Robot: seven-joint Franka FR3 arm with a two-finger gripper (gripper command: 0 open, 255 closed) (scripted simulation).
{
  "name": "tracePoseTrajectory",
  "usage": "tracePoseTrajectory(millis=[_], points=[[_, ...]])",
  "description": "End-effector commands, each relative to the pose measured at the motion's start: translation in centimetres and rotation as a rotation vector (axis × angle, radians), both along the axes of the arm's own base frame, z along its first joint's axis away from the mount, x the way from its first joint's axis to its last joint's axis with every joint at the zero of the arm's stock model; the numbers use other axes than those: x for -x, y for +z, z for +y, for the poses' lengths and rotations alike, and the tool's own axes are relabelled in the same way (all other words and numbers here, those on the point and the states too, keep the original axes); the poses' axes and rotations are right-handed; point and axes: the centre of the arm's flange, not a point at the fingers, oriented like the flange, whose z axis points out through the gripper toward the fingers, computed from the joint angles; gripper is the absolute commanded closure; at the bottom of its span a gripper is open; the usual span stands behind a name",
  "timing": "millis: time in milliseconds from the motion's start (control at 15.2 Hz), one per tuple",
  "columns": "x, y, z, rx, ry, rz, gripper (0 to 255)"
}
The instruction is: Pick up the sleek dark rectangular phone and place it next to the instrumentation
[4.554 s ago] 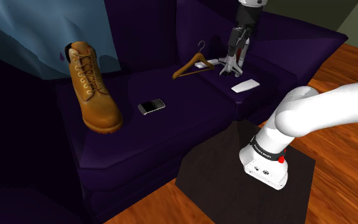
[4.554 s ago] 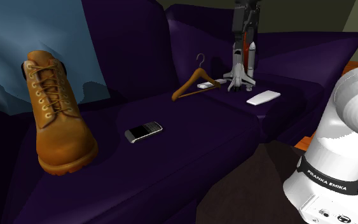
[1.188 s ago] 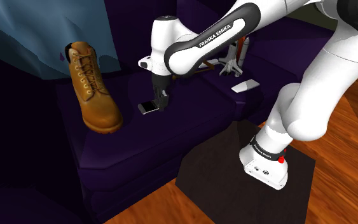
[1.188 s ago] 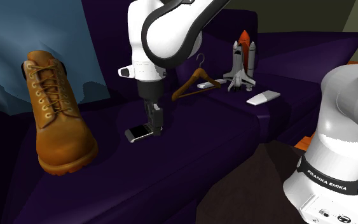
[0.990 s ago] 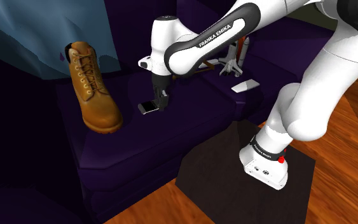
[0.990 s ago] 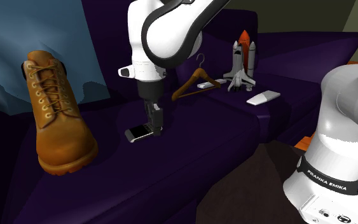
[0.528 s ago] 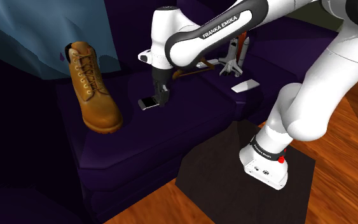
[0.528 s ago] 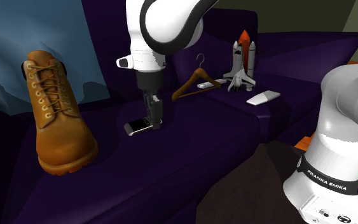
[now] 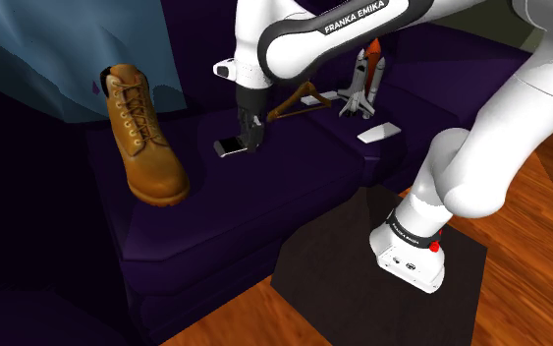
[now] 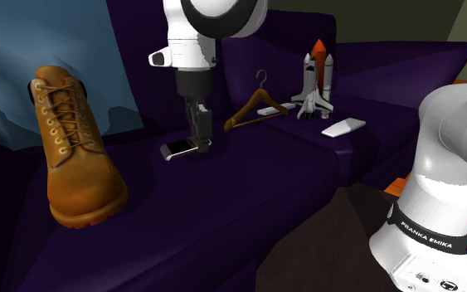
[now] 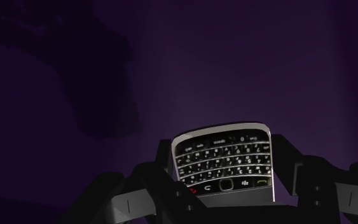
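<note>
A dark phone with a silver rim and a small keyboard (image 11: 225,162) is clasped by its sides between my black fingers (image 11: 158,178). My gripper (image 9: 252,145) is shut on the phone (image 9: 229,147) and holds it a little above the purple sofa seat (image 9: 264,197), level with the seat. In the second exterior view the phone (image 10: 177,148) sticks out leftward from the gripper (image 10: 200,145). A white space shuttle model (image 9: 360,84) (image 10: 316,79) stands upright farther back on the sofa, well apart from the phone.
A tan lace-up boot (image 9: 144,133) (image 10: 70,149) stands on the seat at the left. A wooden hanger (image 9: 299,100) lies by the shuttle, with a small white device (image 10: 270,109) beside it and a flat white slab (image 9: 378,133) in front. The dark stand (image 9: 382,275) sits on wooden floor.
My gripper has closed on the phone and risen from the cushion, carrying it up and slightly toward the sofa's back. Boot, hanger and shuttle have not moved.
</note>
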Motion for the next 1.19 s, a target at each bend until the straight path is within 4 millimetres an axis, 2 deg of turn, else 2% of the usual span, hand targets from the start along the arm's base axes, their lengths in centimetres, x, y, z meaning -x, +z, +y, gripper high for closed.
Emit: tracePoseTrajectory(millis=[0,198,1122], points=[[-0.3,1.1,0.0,0.0,0.0,0.0,255],[-0.2,2.2,0.0,0.0,0.0,0.0,255],[6.9,2.2,-17.0,0.0,0.0,0.0,255]])
